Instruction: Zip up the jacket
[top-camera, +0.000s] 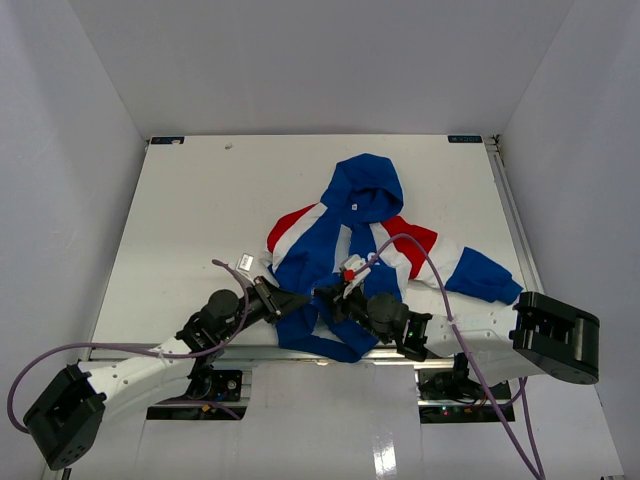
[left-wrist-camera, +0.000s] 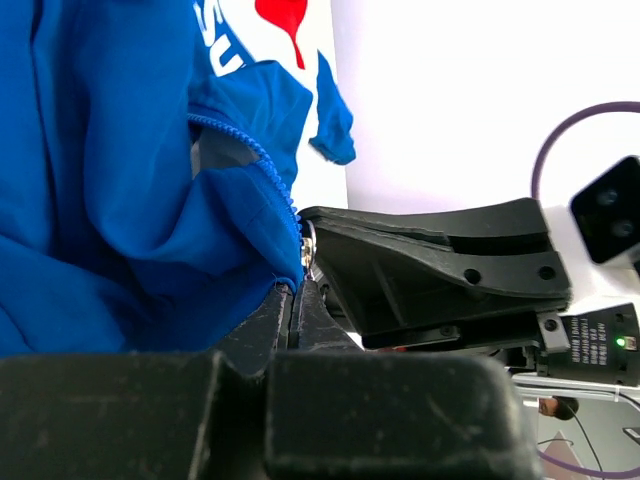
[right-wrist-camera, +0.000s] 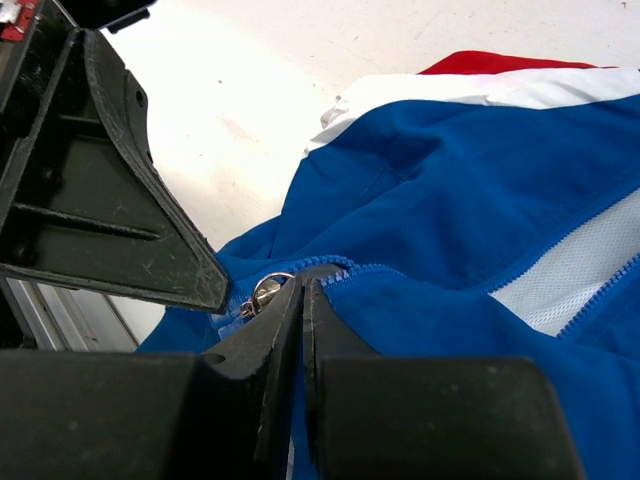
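Blue jacket (top-camera: 345, 235) lies flat at the near middle of the table (top-camera: 180, 220), hood pointing away from the arms. Zip undone, white lining showing. Metal zipper pull (right-wrist-camera: 266, 291) sits at the bottom hem. Left gripper (top-camera: 302, 301) and right gripper (top-camera: 326, 296) meet tip to tip there, each pinched tight on blue hem fabric. Purple cable (top-camera: 430, 270) crosses the sleeve on the right arm's side. Small white tag (top-camera: 245, 262) hangs on the left arm's cable.
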